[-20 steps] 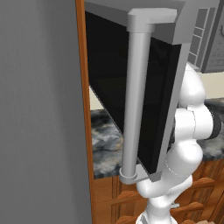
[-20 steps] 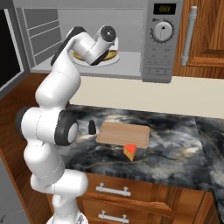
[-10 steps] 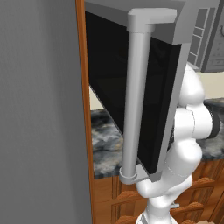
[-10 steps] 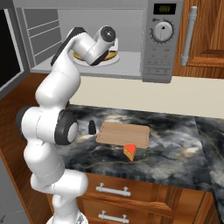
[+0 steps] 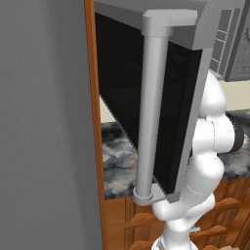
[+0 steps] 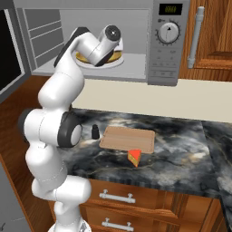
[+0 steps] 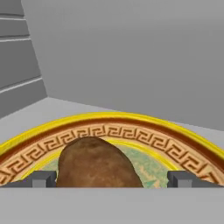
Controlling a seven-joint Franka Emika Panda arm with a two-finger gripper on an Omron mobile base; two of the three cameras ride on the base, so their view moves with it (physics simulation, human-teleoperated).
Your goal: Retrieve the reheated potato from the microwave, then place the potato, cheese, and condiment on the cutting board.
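In the hand view the brown potato point(image 7: 94, 164) lies on a round plate point(image 7: 131, 131) with a gold rim and a key-pattern band, inside the grey microwave point(image 6: 163, 50). My gripper point(image 7: 111, 180) is open, its fingertips point(image 7: 41, 179) standing on either side of the potato, which sits nearer the left tip. In the right base view the arm reaches into the microwave's cavity and covers the hand. On the dark marble counter lie the tan cutting board point(image 6: 128, 138), the orange cheese point(image 6: 134, 157) just in front of it, and the dark condiment point(image 6: 95, 131) bottle at its left end.
The microwave door point(image 5: 146, 97) stands swung open on the left, its thick grey handle point(image 5: 152, 112) close to the left base camera. A wooden cabinet point(image 6: 213, 36) with a grey handle is to the right of the microwave. Drawers point(image 6: 118, 197) run under the counter.
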